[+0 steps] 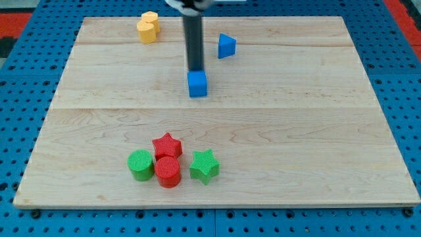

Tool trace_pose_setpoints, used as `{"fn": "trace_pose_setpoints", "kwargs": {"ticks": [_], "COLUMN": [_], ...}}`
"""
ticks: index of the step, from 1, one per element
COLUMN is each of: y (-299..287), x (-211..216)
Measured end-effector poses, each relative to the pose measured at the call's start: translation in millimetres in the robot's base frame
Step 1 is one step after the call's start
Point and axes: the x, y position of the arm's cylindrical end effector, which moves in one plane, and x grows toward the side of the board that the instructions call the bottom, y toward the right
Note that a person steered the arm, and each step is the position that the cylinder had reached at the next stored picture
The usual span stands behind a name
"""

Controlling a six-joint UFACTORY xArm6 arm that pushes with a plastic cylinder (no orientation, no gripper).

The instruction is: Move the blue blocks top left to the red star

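Note:
A blue cube (197, 84) sits near the board's middle, a little toward the view's top. A blue triangular block (226, 45) lies to its upper right. The red star (167, 145) sits in the lower middle, in a cluster with other blocks. My tip (195, 70) is at the end of the dark rod, right at the top edge of the blue cube, touching or nearly touching it. The triangular block is to the right of the rod, apart from it.
A red cylinder (168, 171) sits just below the red star, a green cylinder (140, 164) to its left and a green star (204, 165) to its right. Two yellow blocks (148, 27) sit at the top left. The wooden board (329, 131) lies on a blue perforated table.

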Motion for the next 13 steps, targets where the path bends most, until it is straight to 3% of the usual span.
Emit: {"fn": "trace_pose_setpoints", "kwargs": {"ticks": [1, 2, 3, 4, 5, 6, 7, 9, 10, 12, 13], "y": [38.8, -16.4, -52.2, -105.3, -114.7, -45.1, 70.0, 81.5, 35.1, -95.0, -120.0], "x": [-13.6, 30.3, 36.6, 109.0, 127.1, 45.7, 22.8, -96.9, -99.0, 34.3, 92.1]}}
